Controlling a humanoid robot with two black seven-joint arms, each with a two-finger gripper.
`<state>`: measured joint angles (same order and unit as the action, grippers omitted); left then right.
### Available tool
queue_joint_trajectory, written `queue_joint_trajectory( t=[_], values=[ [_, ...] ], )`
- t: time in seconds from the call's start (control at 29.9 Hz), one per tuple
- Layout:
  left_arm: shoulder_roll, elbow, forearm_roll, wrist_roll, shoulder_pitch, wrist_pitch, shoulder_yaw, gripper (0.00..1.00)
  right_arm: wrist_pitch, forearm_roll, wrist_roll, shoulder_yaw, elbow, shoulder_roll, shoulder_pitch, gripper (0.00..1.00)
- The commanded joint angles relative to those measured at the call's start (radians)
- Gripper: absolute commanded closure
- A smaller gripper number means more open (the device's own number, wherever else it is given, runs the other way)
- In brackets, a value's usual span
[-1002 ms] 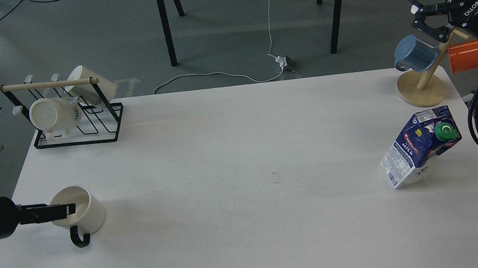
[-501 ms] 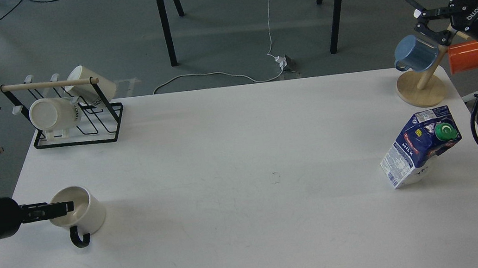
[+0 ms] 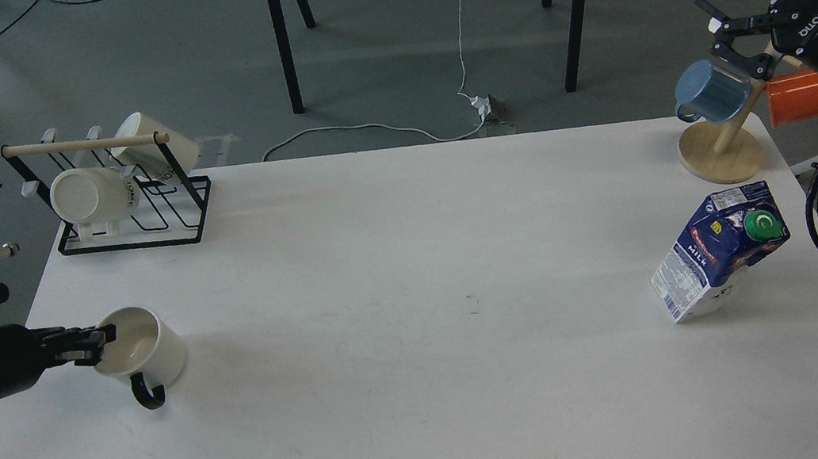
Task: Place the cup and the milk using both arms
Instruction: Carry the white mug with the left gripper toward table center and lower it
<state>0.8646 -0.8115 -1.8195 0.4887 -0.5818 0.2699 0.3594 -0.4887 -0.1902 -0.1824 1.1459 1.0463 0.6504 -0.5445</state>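
The cup (image 3: 146, 353), cream-white with a black loop handle, is at the table's left front. It stands upright, handle pointing to the front. My left gripper (image 3: 104, 337) comes in from the left and is shut on the cup's left rim. The milk (image 3: 716, 250), a dark-blue and white carton with a green cap, stands upright near the table's right edge. My right gripper (image 3: 713, 27) is open and empty, high at the back right, far above the milk and next to a blue mug (image 3: 710, 91).
A black wire rack (image 3: 138, 239) with two white mugs stands at the back left. A wooden mug tree (image 3: 719, 154) at the back right corner holds the blue mug and an orange mug (image 3: 798, 96). The white table (image 3: 427, 299) spans the view.
The cup has shifted slightly up and right in my left gripper's hold. My left arm has moved slightly to the right. My right gripper has barely moved.
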Motion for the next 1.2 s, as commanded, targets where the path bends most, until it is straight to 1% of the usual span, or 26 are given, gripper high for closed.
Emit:
queue_joint_trajectory(
  t=[0.0,0.1,0.17,0.23,0.33,0.4,0.47,0.57,0.73,0.8,0.97,1.17],
  values=[
    [0.002,0.000,0.000,0.000,0.003,0.003,0.000,0.99,0.000,0.000,0.000,0.000,0.000,0.000,0.000,0.01],
    [0.011,-0.008,0.002,0.000,-0.007,0.011,0.006,0.99,0.000,0.000,0.000,0.000,0.000,0.000,0.000,0.01],
    [0.036,-0.047,0.003,0.000,-0.064,0.023,0.003,0.99,0.000,0.000,0.000,0.000,-0.002,0.000,0.000,0.01],
    [0.059,-0.107,0.002,0.000,-0.124,0.063,-0.003,0.99,0.000,0.000,-0.002,0.000,-0.002,0.000,0.000,0.01],
    [0.051,-0.165,-0.004,0.000,-0.185,0.109,-0.005,0.99,0.000,0.002,0.000,-0.002,-0.005,-0.002,0.000,0.01],
    [-0.008,-0.196,-0.036,0.000,-0.226,0.139,-0.005,0.99,0.000,0.002,0.000,-0.002,-0.008,0.000,0.000,0.01],
    [-0.108,-0.212,-0.087,0.000,-0.248,0.167,-0.005,0.99,0.000,0.003,-0.002,-0.002,-0.011,0.002,0.000,0.01],
    [-0.225,-0.222,-0.174,0.000,-0.276,0.181,-0.005,0.99,0.000,0.005,0.000,0.000,-0.015,0.005,0.000,0.01],
    [-0.419,-0.206,-0.317,0.000,-0.277,0.219,-0.008,0.99,0.000,0.005,0.000,0.000,-0.025,0.005,0.000,0.01],
    [-0.479,-0.195,-0.362,0.000,-0.276,0.219,-0.020,0.99,0.000,0.005,0.000,0.000,-0.025,0.005,0.000,0.01],
    [-0.550,-0.186,-0.362,0.000,-0.257,0.219,-0.022,0.99,0.000,0.005,0.000,0.000,-0.025,0.023,0.001,0.01],
    [-0.555,-0.186,-0.362,0.000,-0.254,0.219,-0.017,0.99,0.000,0.005,0.000,-0.002,-0.025,0.023,0.006,0.01]
  ],
)
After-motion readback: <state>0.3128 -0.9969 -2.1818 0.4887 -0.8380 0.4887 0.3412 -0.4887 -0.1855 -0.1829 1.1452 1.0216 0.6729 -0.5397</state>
